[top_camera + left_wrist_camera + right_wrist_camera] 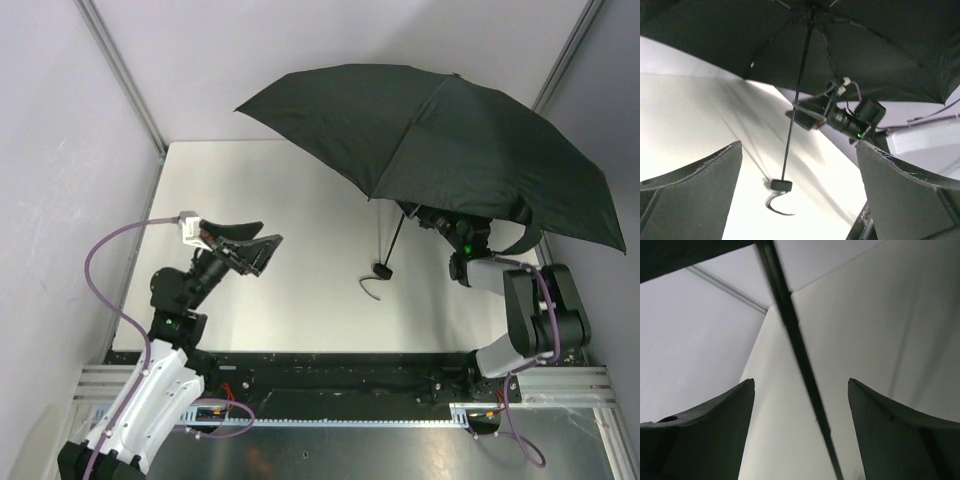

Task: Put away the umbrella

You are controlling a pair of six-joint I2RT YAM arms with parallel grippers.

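The umbrella [440, 140] is open over the far right of the tabletop [300, 310], its canopy covering the right gripper [801, 384] and its knob handle [382, 269] down by the surface. The right fingers [715, 435] are spread wide either side of the thin shaft [800, 355], not gripping it. The left gripper [262, 238], raised at the left, has its fingers [695, 195] wide apart and empty.

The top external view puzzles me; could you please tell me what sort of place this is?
Most likely a robotics lab test cell: plain white walls on aluminium posts enclose a white table, and the left arm and right arm sit on a metal rail at its near edge.
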